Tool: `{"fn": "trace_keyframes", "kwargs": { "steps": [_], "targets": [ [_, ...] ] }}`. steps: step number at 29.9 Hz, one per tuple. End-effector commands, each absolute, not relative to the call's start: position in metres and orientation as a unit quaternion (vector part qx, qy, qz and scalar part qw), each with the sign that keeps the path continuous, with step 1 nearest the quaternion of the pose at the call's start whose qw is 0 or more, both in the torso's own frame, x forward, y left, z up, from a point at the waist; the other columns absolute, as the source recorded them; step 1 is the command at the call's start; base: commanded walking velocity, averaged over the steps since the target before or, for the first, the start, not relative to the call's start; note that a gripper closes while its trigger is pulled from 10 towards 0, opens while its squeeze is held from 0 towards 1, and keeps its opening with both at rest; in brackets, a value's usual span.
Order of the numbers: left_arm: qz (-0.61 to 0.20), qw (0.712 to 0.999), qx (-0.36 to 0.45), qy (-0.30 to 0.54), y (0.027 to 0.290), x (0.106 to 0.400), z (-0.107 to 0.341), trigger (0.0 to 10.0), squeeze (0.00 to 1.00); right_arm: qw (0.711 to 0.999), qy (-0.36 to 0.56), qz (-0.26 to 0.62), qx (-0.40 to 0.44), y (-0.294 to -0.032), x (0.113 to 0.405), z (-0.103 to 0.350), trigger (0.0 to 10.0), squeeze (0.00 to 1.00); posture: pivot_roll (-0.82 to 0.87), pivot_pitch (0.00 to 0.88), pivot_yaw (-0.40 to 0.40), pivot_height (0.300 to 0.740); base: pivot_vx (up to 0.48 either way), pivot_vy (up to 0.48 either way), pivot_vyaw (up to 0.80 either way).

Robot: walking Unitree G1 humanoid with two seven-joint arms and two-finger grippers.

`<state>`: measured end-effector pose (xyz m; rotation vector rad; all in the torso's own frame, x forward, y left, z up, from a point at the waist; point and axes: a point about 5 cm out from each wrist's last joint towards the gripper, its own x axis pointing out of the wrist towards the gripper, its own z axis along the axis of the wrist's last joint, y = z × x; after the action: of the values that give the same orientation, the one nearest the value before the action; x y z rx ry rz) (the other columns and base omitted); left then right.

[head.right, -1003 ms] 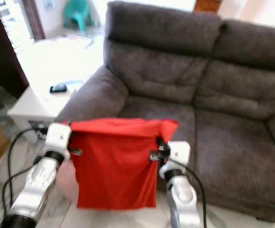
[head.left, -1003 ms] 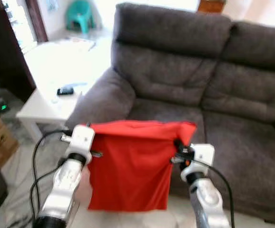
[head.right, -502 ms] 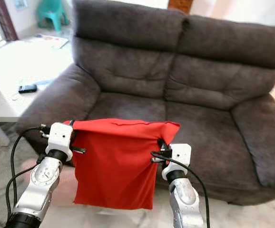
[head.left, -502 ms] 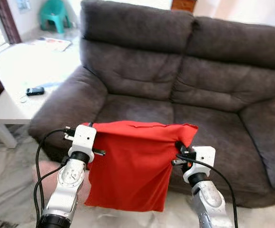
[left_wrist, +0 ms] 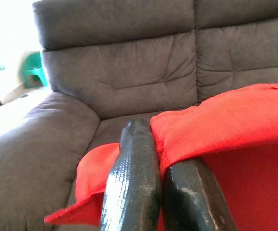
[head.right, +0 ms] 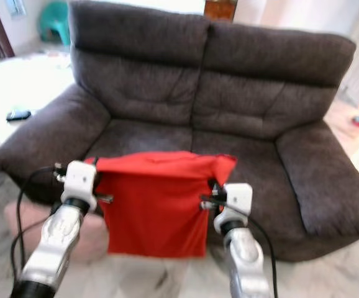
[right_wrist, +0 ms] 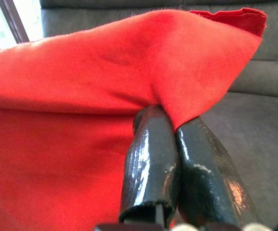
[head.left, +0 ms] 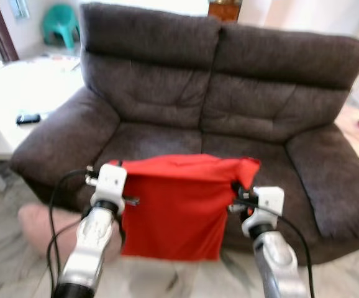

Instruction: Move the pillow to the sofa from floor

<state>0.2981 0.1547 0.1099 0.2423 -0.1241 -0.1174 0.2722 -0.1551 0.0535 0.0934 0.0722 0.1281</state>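
Left eye view — both grippers pinch red pillow (head.left: 176, 208).

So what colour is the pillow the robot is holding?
Plain bright red pillow; clearest in the left eye view.

Two silver metal arms are seen, each rounded and glossy, with a black ring near the wrist. A white block-shaped housing is mounted at each wrist, from which small dark fittings project. Black cables are looped beside both arms. The left gripper (left_wrist: 151, 144) and right gripper (right_wrist: 172, 130) are each made of two long, shiny black fingers.
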Motion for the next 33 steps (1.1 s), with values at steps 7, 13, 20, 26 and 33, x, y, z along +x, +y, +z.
{"fn": "trace_keyframes", "kwargs": {
  "steps": [7, 13, 20, 26, 33],
  "targets": [
    [-0.034, 0.986, 0.124, -0.11, 0.1652, 0.3008, 0.1295, 10.0, 0.0, 0.998, 0.001, 0.045, 0.048, -0.1634, 0.2805, 0.0678, 10.0, 0.0, 0.12, 0.0, -0.102, 0.74, 0.0, -0.256, 0.0],
    [-0.04, 0.985, 0.126, -0.112, 0.1653, 0.3017, 0.1304, 10.0, 0.0, 0.998, -0.001, 0.044, 0.05, -0.1629, 0.2812, 0.0686, 10.0, 0.0, 0.12, 0.0, -0.099, 0.74, 0.0, -0.252, 0.0],
    [-0.045, 0.985, 0.125, -0.111, 0.1636, 0.3015, 0.1291, 10.0, 0.0, 0.998, -0.002, 0.043, 0.05, -0.1648, 0.2809, 0.0683, 10.0, 0.0, 0.1, 0.0, -0.092, 0.74, 0.0, -0.253, 0.0],
    [-0.049, 0.985, 0.125, -0.111, 0.1621, 0.3022, 0.1283, 10.0, 0.0, 0.998, -0.002, 0.048, 0.048, -0.1627, 0.2818, 0.0686, 10.0, 0.0, 0.11, 0.0, -0.106, 0.74, 0.0, -0.254, -0.46],
    [-0.043, 0.985, 0.123, -0.114, 0.1623, 0.3026, 0.1281, 10.0, 0.0, 0.998, -0.006, 0.051, 0.045, -0.1635, 0.2856, 0.0717, 10.0, 0.0, 0.11, 0.0, -0.116, 0.74, 0.0, -0.249, 0.0]
  ]
}}
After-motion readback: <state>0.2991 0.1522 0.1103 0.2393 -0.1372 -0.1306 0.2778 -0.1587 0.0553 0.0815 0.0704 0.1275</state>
